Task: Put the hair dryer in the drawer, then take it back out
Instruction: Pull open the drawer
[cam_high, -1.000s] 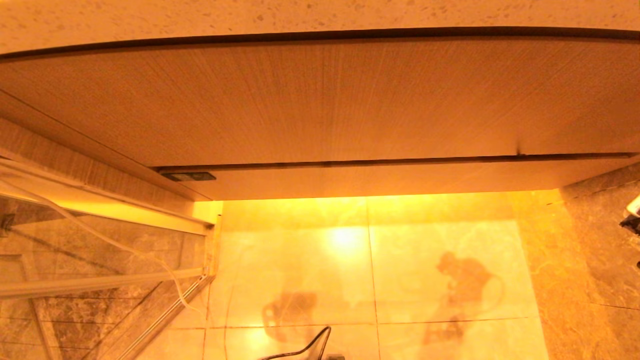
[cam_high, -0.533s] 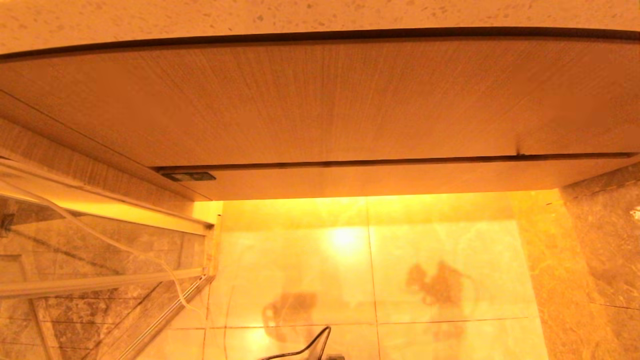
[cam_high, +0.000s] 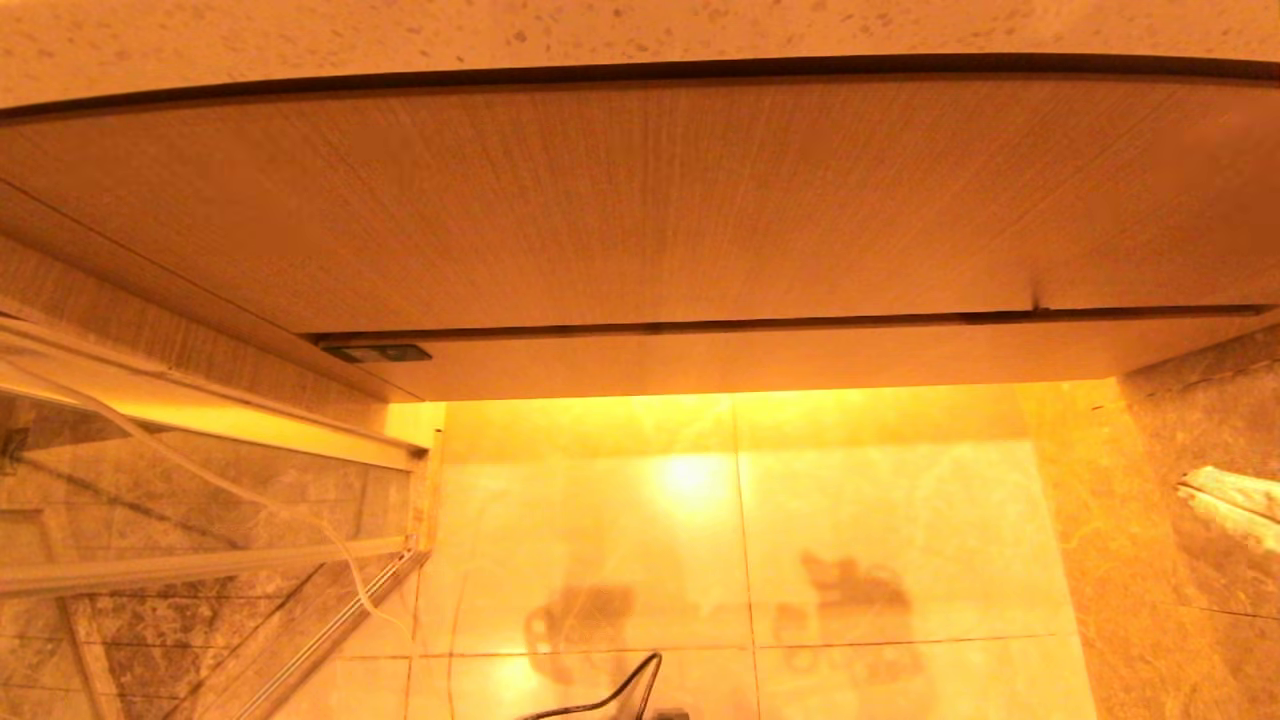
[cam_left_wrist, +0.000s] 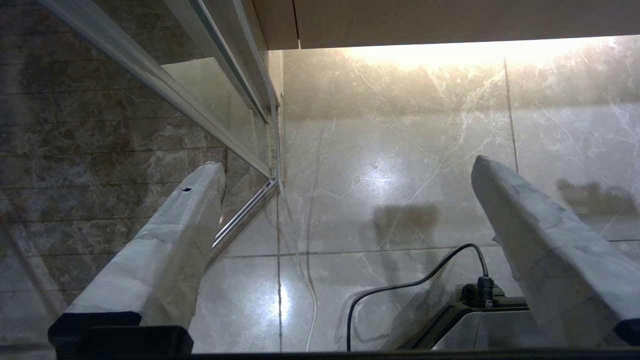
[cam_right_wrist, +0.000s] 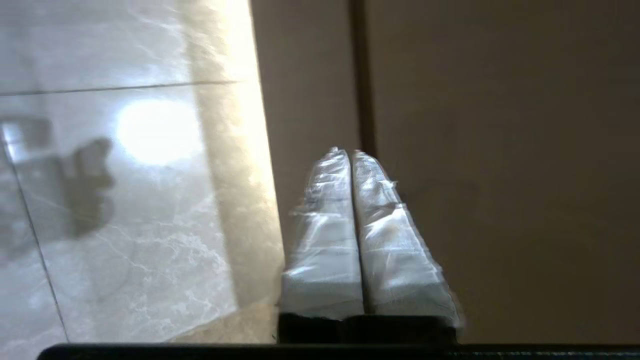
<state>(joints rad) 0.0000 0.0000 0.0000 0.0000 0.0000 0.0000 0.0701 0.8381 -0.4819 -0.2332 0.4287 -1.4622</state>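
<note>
The hair dryer is out of view in every frame. The drawer (cam_high: 760, 360) is closed; only its shallow plain front shows, under the larger wood-grain panel (cam_high: 640, 200). My right gripper (cam_high: 1228, 498) pokes in at the head view's right edge, low beside the cabinet. In the right wrist view the right gripper (cam_right_wrist: 350, 152) is shut on nothing, its wrapped tips pointing at the dark seam (cam_right_wrist: 361, 75) between the two fronts. My left gripper (cam_left_wrist: 345, 170) hangs open over the marble floor, empty, and does not show in the head view.
A speckled stone counter (cam_high: 640, 30) tops the cabinet. A glass partition with a metal rail (cam_high: 200, 565) and a thin white cord (cam_high: 300, 520) stands at the left. Glossy floor tiles (cam_high: 740, 540) lie below. A black cable (cam_left_wrist: 410, 285) runs to my base.
The right gripper dropped out of the head view's right edge, then came back higher with its wrapped fingers showing. Its shadow on the floor slid left and toward me.
</note>
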